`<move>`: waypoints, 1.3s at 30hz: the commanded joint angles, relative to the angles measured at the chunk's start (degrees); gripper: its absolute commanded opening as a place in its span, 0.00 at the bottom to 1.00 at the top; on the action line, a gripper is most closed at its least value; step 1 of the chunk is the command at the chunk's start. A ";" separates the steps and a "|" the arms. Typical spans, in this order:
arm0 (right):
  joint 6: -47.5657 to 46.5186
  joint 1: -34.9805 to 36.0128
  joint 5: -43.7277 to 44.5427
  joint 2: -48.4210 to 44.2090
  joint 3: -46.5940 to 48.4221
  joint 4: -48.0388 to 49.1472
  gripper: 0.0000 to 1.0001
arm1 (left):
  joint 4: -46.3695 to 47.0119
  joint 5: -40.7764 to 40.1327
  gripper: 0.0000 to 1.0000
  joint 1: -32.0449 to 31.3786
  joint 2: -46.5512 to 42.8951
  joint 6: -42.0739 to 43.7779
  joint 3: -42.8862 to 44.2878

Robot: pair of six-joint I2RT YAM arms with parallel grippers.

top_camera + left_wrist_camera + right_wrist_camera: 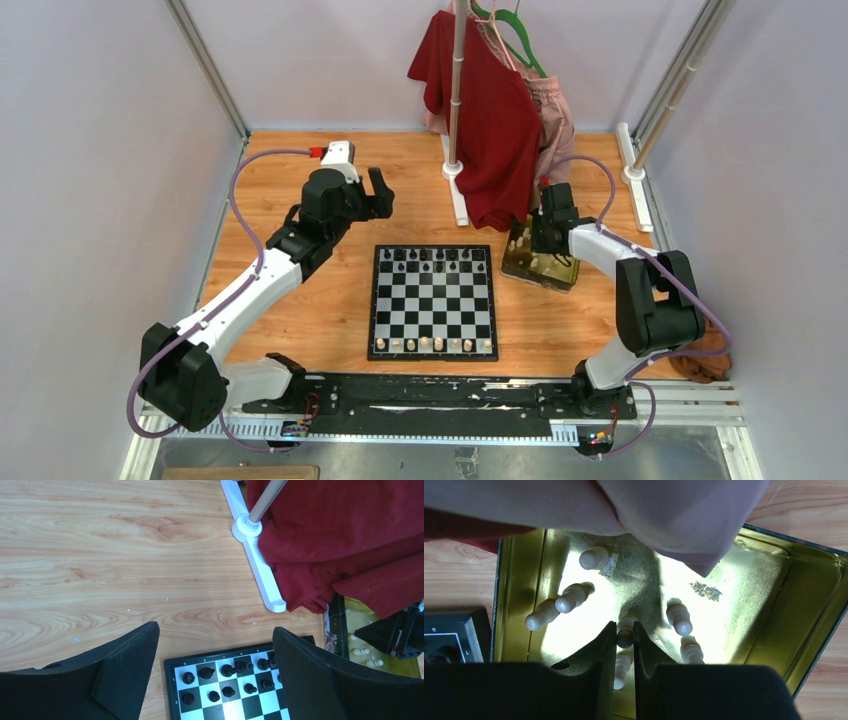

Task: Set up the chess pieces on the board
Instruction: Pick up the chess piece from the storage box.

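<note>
Right wrist view, Sam: the right jaws [625, 626] sit inside the gold tin [814, 605], drawn in narrow and pinching one pale chess piece [625, 631], a finger pressed on either side. Its long axis looks to run along the slot between the fingers, though shadow hides the lower end. Other pale pieces [679, 619] stand upright around it.

Top external view gives the route, Jo: the board [433, 300] lies on the surface [330, 330] just to the left of that tin, so the right arm is plainly the nearer one. Black men [433, 262] fill the far rows, pale men [437, 344] stand along the near row, and the row ahead of them looks bare.

And the other arm, Sam?

Left jaws [215, 630] gape wide, Jo, holding nothing, hanging over the surface just beyond the board's far left corner. Well apart from the tin.

So it all turns on the lift, I'd say: straight up past the tin wall, minding the pink cloth [684, 520] draped over the tin, then leftward to the near side of the board.
</note>
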 commanded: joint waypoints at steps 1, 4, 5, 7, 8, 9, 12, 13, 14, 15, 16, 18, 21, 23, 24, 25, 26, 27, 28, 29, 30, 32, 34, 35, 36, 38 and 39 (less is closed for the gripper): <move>0.59 -0.92 0.07 0.39 -0.71 0.18 0.15 | 2.06 1.41 0.90 -0.68 -0.20 1.15 0.69; 0.54 -0.92 0.14 -0.20 -1.00 0.12 0.07 | 1.57 1.33 0.90 -2.73 0.35 2.77 1.28; 0.55 -0.92 0.14 -0.36 -1.00 0.10 0.06 | 1.22 1.28 0.90 -3.60 0.62 3.53 1.67; 0.61 -0.92 0.23 -0.78 -0.99 0.04 0.01 | 0.53 1.00 0.91 -5.60 1.19 5.29 2.64; 0.58 -0.94 0.20 -1.07 -1.04 -0.04 0.00 | 0.30 0.97 0.91 -6.59 1.50 6.57 3.06; 0.59 -0.95 0.23 -1.35 -1.10 -0.09 0.00 | 0.00 0.94 0.92 -7.72 1.88 7.61 3.47; 0.68 -0.92 0.23 -2.41 -1.32 -0.06 0.00 | -1.41 0.48 0.93 -11.27 3.36 10.80 5.30; 0.73 -0.92 0.23 -2.75 -1.43 -0.09 0.00 | -2.08 0.14 0.93 -12.59 4.11 11.92 6.11; 0.82 -0.92 0.23 -3.00 -1.41 -0.10 0.00 | -2.68 -0.35 0.93 -13.99 4.78 13.05 6.93; 0.78 -0.92 0.23 -3.22 -1.41 -0.18 0.00 | -3.13 -0.69 0.93 -15.27 5.70 14.00 7.76; 0.74 -0.92 0.23 -3.47 -1.49 -0.21 0.00 | -3.52 -0.85 0.94 -16.66 6.63 14.98 8.61; 0.79 -0.89 0.36 -3.99 -1.64 -0.31 0.00 | -4.14 -0.92 0.94 -18.95 8.78 16.47 10.29; 0.71 -0.92 0.61 -4.93 -2.00 -0.31 0.00 | -5.00 -1.56 0.94 -22.34 12.54 18.50 13.02; 0.65 -0.97 0.88 -5.76 -2.34 -0.34 0.00 | -5.99 -2.39 0.94 -24.98 15.29 20.10 15.30; 0.72 -1.00 1.02 -6.25 -2.51 -0.43 0.00 | -6.58 -2.82 0.94 -26.17 16.67 20.98 16.55; 0.78 -1.00 1.29 -6.80 -2.67 -0.45 0.00 | -7.07 -3.36 0.94 -27.27 18.20 21.79 17.85; 0.72 -1.05 1.51 -7.37 -2.80 -0.56 0.00 | -7.58 -3.70 0.93 -28.24 20.12 22.62 19.65; 0.79 -1.15 1.61 -7.86 -2.88 -0.65 0.00 | -7.99 -3.85 0.93 -29.10 21.40 22.73 20.87; 0.95 -1.25 1.63 -8.46 -3.02 -0.79 0.00 | -8.34 -3.63 0.93 -29.67 22.77 22.74 22.02; 1.04 -1.42 1.68 -9.04 -3.18 -0.90 0.00 | -8.74 -3.34 0.93 -30.14 23.99 22.74 23.27; 1.10 -1.56 1.71 -9.98 -3.40 -1.05 0.00 | -8.94 -3.03 0.93 -30.44 25.08 22.74 24.30; 1.44 -1.93 1.73 -11.59 -3.81 -1.26 0.00 | -8.88 -1.23 0.92 -30.84 26.91 22.74 25.92; 1.57 -2.22 2.08 -13.33 -3.95 -1.73 0.00 | -8.82 0.86 0.90 -31.00 28.59 22.37 27.53; 1.66 -2.35 2.45 -14.14 -4.04 -2.02 0.00 | -9.19 1.75 0.88 -31.09 29.47 22.25 28.46; 1.66 -2.47 2.89 -15.06 -4.05 -2.22 0.00 | -9.69 2.40 0.88 -31.26 30.38 22.15 29.57; 1.75 -2.85 3.53 -16.77 -4.21 -2.74 0.00 | -10.37 3.29 0.88 -31.64 32.05 22.03 31.64; 1.78 -3.08 3.69 -17.55 -4.29 -2.95 0.00 | -10.68 3.83 0.88 -31.73 32.89 22.02 32.67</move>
